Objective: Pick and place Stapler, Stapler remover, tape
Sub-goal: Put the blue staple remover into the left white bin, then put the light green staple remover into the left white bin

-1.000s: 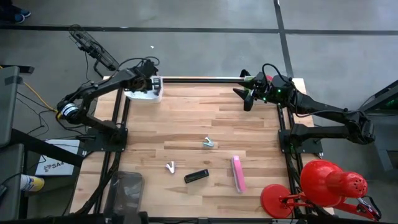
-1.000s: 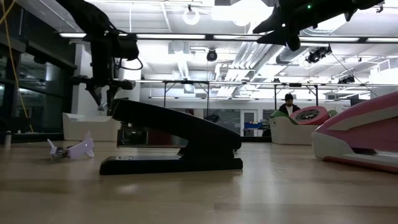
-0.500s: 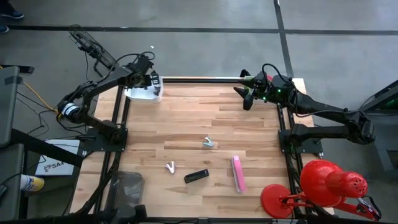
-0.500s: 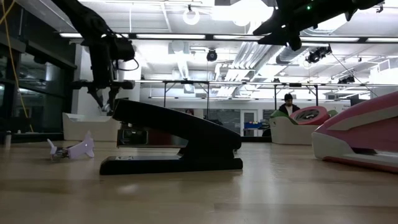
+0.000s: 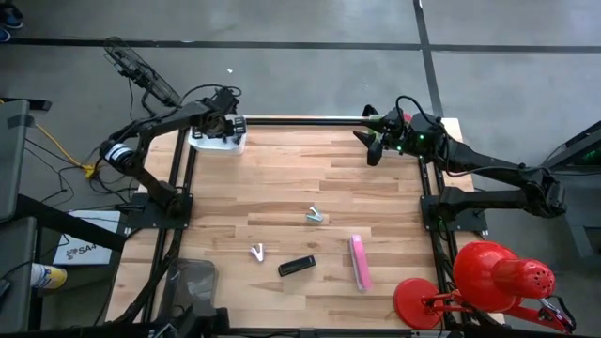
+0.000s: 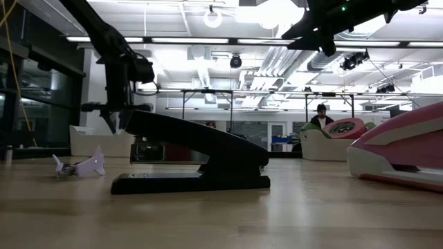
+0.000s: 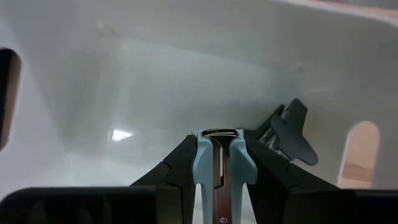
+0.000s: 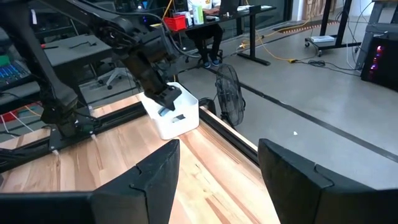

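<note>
Only the left wrist view shows the left end effector (image 7: 218, 163) clenched on a staple remover (image 7: 219, 180) inside the white bin (image 7: 155, 81); it has dipped lower. The right end effector (image 5: 374, 147) hangs released.

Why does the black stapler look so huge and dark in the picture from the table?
In the low view the black stapler sits close to the camera with bright ceiling lights glaring behind it, so it looks big and shadowy; in the high view the same stapler is small on the evenly lit table.
</note>
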`<state>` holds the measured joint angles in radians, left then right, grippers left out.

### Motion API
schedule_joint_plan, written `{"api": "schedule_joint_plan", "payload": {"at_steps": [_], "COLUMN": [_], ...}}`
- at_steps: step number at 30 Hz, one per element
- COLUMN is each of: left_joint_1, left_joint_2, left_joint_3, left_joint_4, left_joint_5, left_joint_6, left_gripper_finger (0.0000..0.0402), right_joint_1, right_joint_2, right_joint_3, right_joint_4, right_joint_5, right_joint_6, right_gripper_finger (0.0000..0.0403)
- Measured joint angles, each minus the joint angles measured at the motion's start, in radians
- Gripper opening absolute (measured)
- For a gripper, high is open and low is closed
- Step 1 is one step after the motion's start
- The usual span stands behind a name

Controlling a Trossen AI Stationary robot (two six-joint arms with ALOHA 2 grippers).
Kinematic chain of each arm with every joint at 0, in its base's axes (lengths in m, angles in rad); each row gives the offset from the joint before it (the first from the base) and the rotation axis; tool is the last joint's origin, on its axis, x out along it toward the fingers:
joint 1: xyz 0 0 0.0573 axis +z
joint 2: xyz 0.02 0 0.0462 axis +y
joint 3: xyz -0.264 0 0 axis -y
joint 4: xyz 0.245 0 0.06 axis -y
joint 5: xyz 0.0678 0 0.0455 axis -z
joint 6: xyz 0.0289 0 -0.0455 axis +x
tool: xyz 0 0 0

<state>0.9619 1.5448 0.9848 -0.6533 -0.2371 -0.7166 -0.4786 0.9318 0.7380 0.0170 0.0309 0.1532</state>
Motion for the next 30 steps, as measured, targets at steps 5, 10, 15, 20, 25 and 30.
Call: {"api": "schedule_joint_plan", "payload": {"at_steps": [5,10,15,20,25,30], "left_joint_1": [0.0,0.0,0.0,0.0,0.0,0.0], "left_joint_2": [0.027,0.03,0.03,0.03,0.029,0.029], "left_joint_3": [0.0,0.0,0.0,0.0,0.001,0.06], "left_joint_4": [0.0,0.001,0.001,0.001,0.0,-0.057], "left_joint_5": [0.011,0.019,0.025,0.031,0.03,0.015], "left_joint_6": [-0.022,-0.021,-0.02,-0.013,-0.007,0.059], "left_gripper_finger": [0.01,0.0125,0.0157,0.0162,0.0164,0.0165], "right_joint_1": [0.0,0.0,0.0,0.0,0.001,0.001], "right_joint_2": [0.0,0.0,0.0,0.0,0.0,0.0], "right_joint_3": [0.0,0.0,0.0,0.0,0.0,0.0], "right_joint_4": [0.0,-0.008,-0.021,-0.021,-0.021,-0.021], "right_joint_5": [0.0,0.0,0.0,0.0,-0.014,-0.015], "right_joint_6": [0.002,0.002,0.003,0.003,0.003,0.003], "right_gripper_finger": [0.0209,0.0209,0.0209,0.0209,0.0209,0.0209]}}
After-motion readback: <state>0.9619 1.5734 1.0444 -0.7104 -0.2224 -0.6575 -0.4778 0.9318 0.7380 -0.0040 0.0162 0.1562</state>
